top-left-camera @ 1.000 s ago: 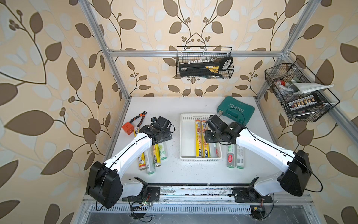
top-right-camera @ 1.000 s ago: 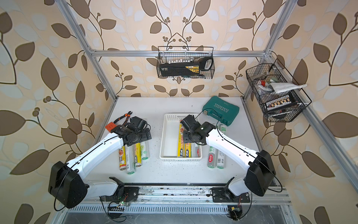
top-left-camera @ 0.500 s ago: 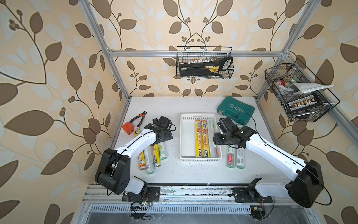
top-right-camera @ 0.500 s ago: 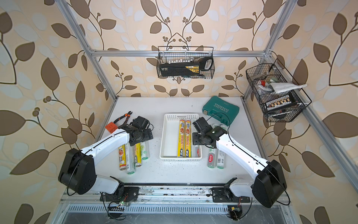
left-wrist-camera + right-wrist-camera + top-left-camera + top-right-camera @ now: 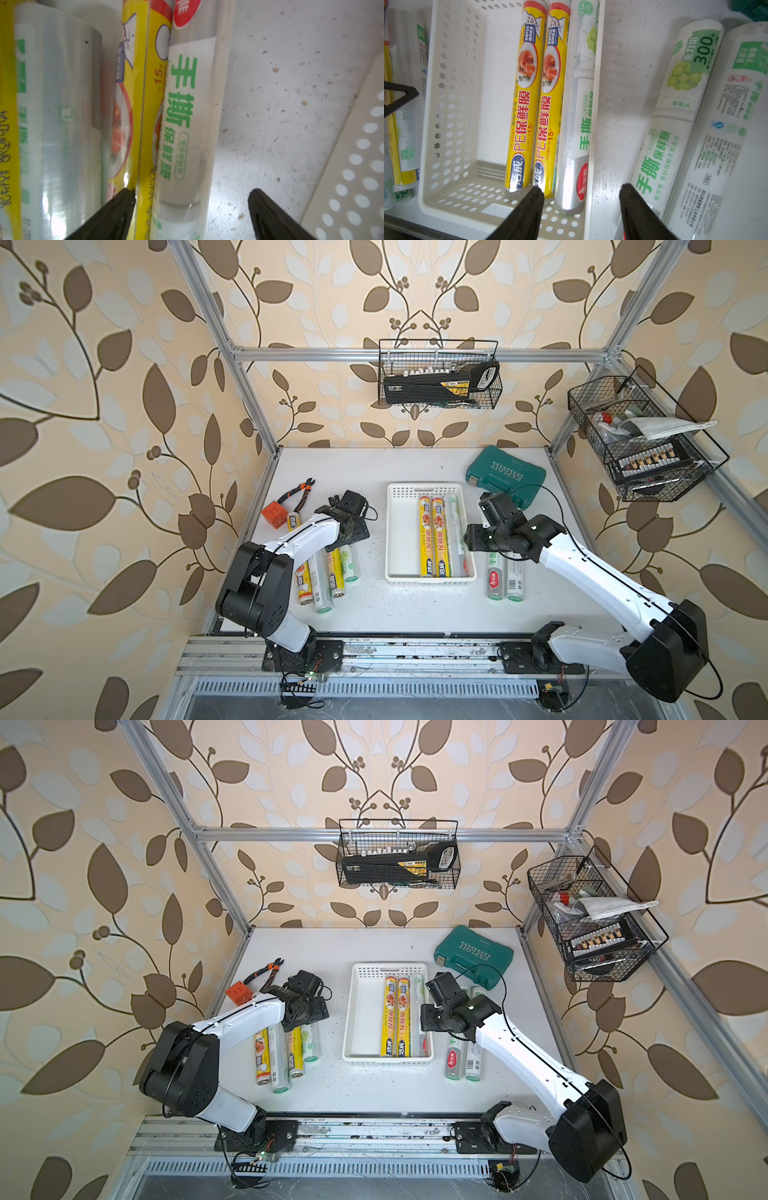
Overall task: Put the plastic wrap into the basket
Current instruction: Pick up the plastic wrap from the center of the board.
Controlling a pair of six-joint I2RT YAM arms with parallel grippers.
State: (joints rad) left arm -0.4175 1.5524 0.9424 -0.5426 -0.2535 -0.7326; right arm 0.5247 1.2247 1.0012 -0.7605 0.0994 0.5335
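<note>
The white basket stands mid-table and holds two yellow plastic wrap rolls and a clear green-print roll against its right wall. Several more rolls lie left of the basket under my left arm. My left gripper hangs open low over them, its fingers straddling the clear green-print roll nearest the basket without touching it. Two rolls lie right of the basket. My right gripper is open and empty above the basket's right wall.
A teal tool case sits at the back right, close behind my right wrist. Pliers and an orange block lie at the back left. Black wire baskets hang on the back and right walls.
My right gripper has drawn back from over the rolls in the basket to the basket's right wall. My left gripper has sunk closer onto the left group of rolls, its jaws narrowing slightly.
</note>
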